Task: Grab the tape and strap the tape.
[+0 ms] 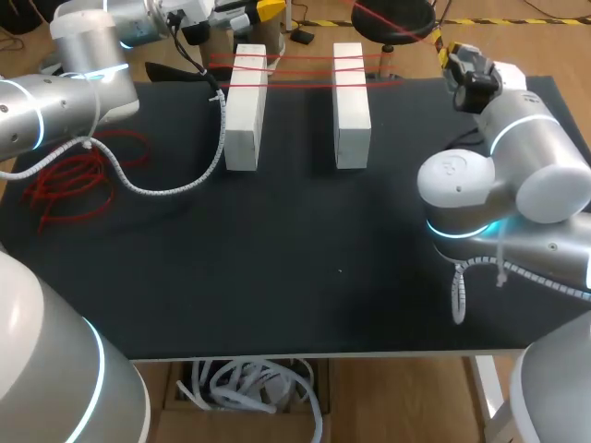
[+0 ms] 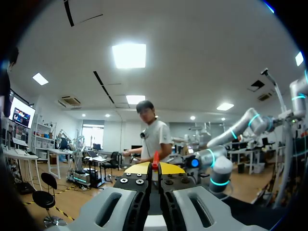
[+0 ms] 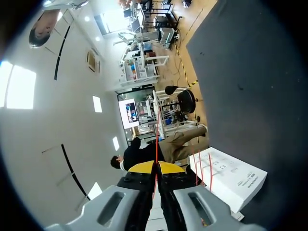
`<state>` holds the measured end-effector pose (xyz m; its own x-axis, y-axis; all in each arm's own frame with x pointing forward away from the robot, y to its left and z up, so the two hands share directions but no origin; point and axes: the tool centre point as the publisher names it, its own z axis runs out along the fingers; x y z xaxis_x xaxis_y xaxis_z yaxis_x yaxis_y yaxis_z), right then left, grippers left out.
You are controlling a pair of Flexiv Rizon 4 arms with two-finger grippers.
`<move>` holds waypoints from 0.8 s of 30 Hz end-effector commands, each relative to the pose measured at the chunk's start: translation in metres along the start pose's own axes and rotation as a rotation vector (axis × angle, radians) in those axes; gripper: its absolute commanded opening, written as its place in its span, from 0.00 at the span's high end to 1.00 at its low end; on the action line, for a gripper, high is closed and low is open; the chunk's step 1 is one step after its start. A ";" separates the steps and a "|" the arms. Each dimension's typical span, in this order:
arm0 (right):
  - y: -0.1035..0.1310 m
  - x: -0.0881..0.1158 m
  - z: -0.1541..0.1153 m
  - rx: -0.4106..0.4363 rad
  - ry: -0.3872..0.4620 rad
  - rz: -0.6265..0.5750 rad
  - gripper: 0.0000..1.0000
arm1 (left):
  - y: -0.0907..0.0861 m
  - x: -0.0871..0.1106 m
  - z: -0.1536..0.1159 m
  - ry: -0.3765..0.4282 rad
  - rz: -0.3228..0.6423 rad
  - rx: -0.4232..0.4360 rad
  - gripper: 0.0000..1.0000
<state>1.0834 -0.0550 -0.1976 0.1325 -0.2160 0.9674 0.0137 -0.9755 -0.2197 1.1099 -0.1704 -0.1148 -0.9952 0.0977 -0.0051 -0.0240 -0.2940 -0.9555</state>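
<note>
Two white blocks (image 1: 246,106) (image 1: 351,101) stand side by side on the black table (image 1: 295,240). Thin red tape (image 1: 300,65) runs across their far ends in several strands. Beyond the left block, at the far edge, my left gripper (image 1: 273,9) is shut on a red end of tape (image 2: 155,161) that pokes up between its yellow tips (image 2: 154,168). My right gripper (image 1: 449,53), at the far right of the table, is shut on a red strand (image 3: 156,137) that runs straight ahead from its tips (image 3: 155,167). Beside that gripper lies a white block (image 3: 231,179) with tape over it.
A loose tangle of red tape (image 1: 83,175) lies on the table at the left. A white spiral cable (image 1: 175,189) from my left arm droops over the table beside the left block. My right arm's elbow (image 1: 480,194) hangs over the table's right side.
</note>
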 end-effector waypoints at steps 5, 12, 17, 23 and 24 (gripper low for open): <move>0.001 0.003 -0.001 -0.002 -0.012 -0.020 1.00 | 0.001 -0.002 0.000 0.004 -0.001 0.001 1.00; 0.001 0.002 -0.002 -0.005 -0.017 -0.027 1.00 | 0.000 -0.002 -0.001 0.001 0.004 -0.005 1.00; 0.002 0.001 -0.002 -0.004 -0.015 -0.028 1.00 | -0.004 -0.003 -0.003 -0.032 0.024 -0.103 1.00; 0.002 0.001 -0.002 0.012 0.004 -0.023 1.00 | -0.006 -0.003 -0.005 -0.066 0.049 -0.272 1.00; 0.002 0.001 -0.002 0.012 0.004 -0.023 1.00 | -0.006 -0.003 -0.005 -0.072 0.056 -0.296 1.00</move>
<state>1.0811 -0.0554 -0.1959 0.1305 -0.1935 0.9724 0.0233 -0.9799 -0.1981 1.1267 -0.1653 -0.1252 -0.9971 0.0592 -0.0470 0.0400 -0.1142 -0.9927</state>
